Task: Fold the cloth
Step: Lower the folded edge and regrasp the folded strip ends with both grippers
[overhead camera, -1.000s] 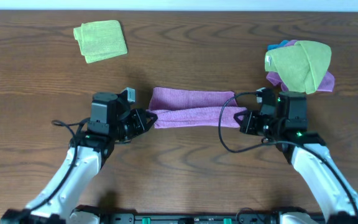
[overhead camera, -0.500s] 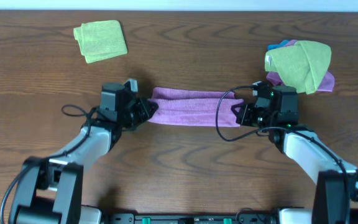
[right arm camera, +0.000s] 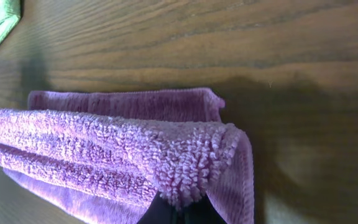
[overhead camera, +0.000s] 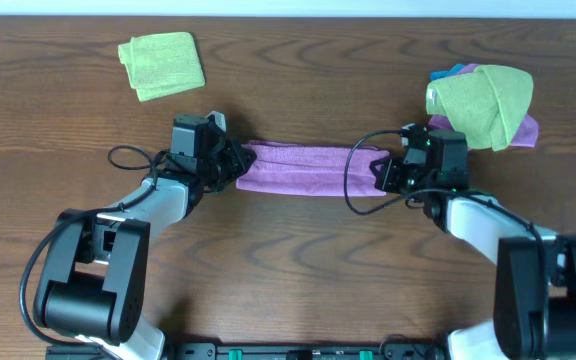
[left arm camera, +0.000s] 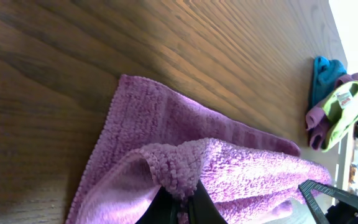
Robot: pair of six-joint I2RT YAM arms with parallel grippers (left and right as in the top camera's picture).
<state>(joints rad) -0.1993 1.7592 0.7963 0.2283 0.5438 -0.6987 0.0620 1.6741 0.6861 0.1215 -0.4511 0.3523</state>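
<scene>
Overhead shows me the cloth (overhead camera: 308,168) as a long purple band across the middle of the tabletop (overhead camera: 288,270), already doubled lengthwise. My left gripper (overhead camera: 236,164) is clenched on its left end and my right gripper (overhead camera: 384,175) on its right end, each pinching a raised fold of pile. I judge the first fold nearly laid; letting go and a crosswise fold remain.

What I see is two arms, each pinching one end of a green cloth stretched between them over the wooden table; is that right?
Not quite. The cloth stretched between the left gripper and the right gripper is purple, not green, as the overhead view shows. Each arm does pinch one end of it over the wooden table.
</scene>
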